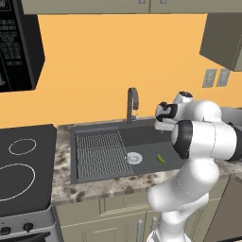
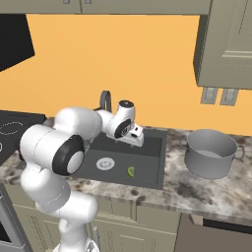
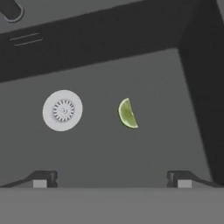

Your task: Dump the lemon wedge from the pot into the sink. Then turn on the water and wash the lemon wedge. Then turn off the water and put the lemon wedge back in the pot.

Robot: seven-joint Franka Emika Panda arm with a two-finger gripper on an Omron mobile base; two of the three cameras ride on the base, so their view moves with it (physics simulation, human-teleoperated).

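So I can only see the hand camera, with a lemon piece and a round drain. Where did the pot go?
Observer: The pot stands upright on the counter, to the right of the sink.
Operator: Is there water running?
Observer: I see no stream from the tap; its arched spout stands behind the basin.
Operator: What's on the other side of the drain?
Observer: A ribbed wire grid covers the sink's left half, and the drain sits just beside it.
Operator: Is the pincer touching the lemon?
Observer: No. The pincer hangs open above the sink, and the lemon wedge lies on the sink floor below it.
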